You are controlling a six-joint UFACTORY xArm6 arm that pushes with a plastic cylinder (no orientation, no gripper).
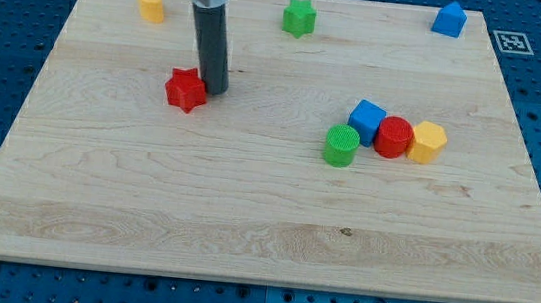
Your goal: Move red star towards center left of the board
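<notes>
tip (216,91) against red star's (186,90) right

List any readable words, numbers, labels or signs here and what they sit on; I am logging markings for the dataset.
No readable words or numbers anywhere.
The only sign is a black-and-white square marker on the blue surface beyond the board's top right corner; it is a pattern, not text.
The blocks, including the red star, and my tip carry no markings.

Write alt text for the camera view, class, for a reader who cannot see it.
My tip touches the right side of the red star on a wooden board. A green cylinder, blue cube, red cylinder and yellow block cluster at the view's right.
</notes>
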